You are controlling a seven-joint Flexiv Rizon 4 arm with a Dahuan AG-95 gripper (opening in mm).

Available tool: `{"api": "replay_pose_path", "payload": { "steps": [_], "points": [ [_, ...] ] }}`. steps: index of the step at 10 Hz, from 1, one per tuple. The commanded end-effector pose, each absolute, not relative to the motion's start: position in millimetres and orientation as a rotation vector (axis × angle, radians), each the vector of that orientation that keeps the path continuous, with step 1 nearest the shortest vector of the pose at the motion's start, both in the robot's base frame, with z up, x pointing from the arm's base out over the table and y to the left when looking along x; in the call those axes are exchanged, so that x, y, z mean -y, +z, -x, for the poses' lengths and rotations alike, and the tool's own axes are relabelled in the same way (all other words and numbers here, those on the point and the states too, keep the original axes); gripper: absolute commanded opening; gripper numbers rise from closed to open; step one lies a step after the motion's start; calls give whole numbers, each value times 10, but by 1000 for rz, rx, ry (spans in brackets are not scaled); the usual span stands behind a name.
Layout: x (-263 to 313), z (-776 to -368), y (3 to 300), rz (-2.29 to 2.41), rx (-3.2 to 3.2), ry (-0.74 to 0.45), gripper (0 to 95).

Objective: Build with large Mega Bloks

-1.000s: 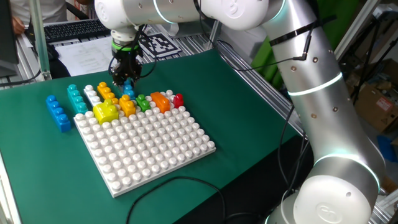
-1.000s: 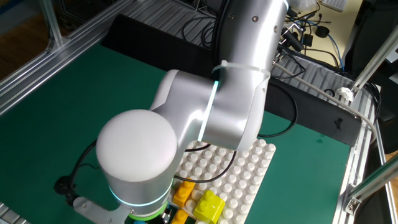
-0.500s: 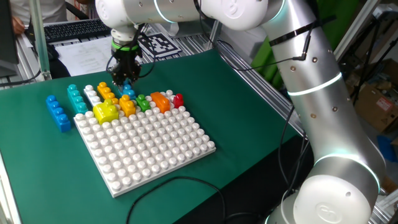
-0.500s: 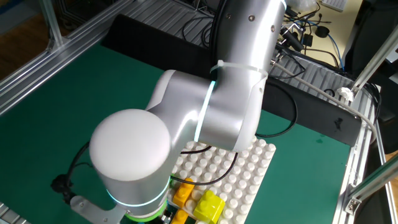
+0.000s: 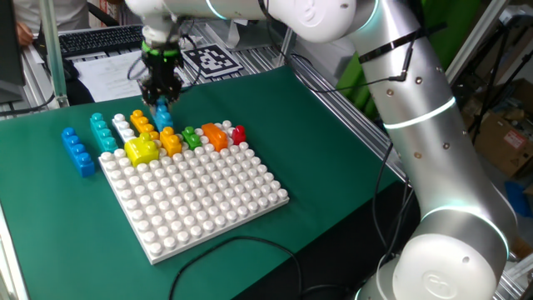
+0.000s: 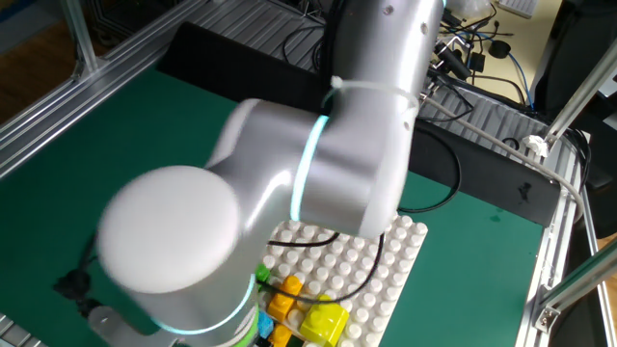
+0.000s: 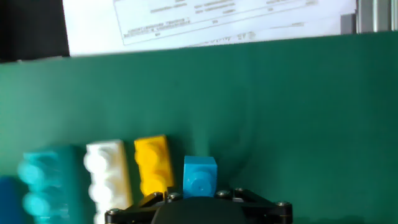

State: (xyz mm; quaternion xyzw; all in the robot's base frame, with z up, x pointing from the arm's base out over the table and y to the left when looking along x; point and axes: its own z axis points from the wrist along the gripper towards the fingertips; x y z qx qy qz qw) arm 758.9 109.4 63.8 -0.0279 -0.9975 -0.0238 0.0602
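My gripper [image 5: 160, 102] hangs above the mat behind the white baseplate's back edge, shut on a small blue Mega Blok [image 5: 161, 116] that is lifted off the table. In the hand view this blue brick [image 7: 199, 177] sits between the jaws. Left of it on the mat lie a yellow brick [image 7: 152, 165], a white one [image 7: 107, 171] and a teal one [image 7: 43, 183]. Along the plate's back edge stand a yellow brick [image 5: 141, 150], orange [image 5: 171, 142], green [image 5: 191, 137], orange [image 5: 216, 135] and red [image 5: 239, 133]. A long blue brick [image 5: 77, 151] lies at the far left.
Papers [image 5: 117, 75], a keyboard [image 5: 92, 39] and a printed marker tag [image 5: 208, 60] lie beyond the green mat's back edge. A black cable [image 5: 250, 244] runs along the front. In the other fixed view the arm [image 6: 289, 183] hides most of the baseplate [image 6: 386, 255].
The jaws closed on the small blue brick, and the gripper has risen and shifted left and back with the brick in it.
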Motion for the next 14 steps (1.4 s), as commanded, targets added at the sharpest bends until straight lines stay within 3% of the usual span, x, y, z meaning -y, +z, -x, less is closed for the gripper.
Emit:
{"api": "replay_pose_path", "payload": {
  "steps": [1, 6, 14],
  "points": [
    [-1265, -7605, 854, 124, 2973, -99, 0],
    [-1526, -7498, 1094, 156, 2925, -104, 0],
    [-2019, -6989, 1349, 287, 2888, -104, 0]
  ]
}}
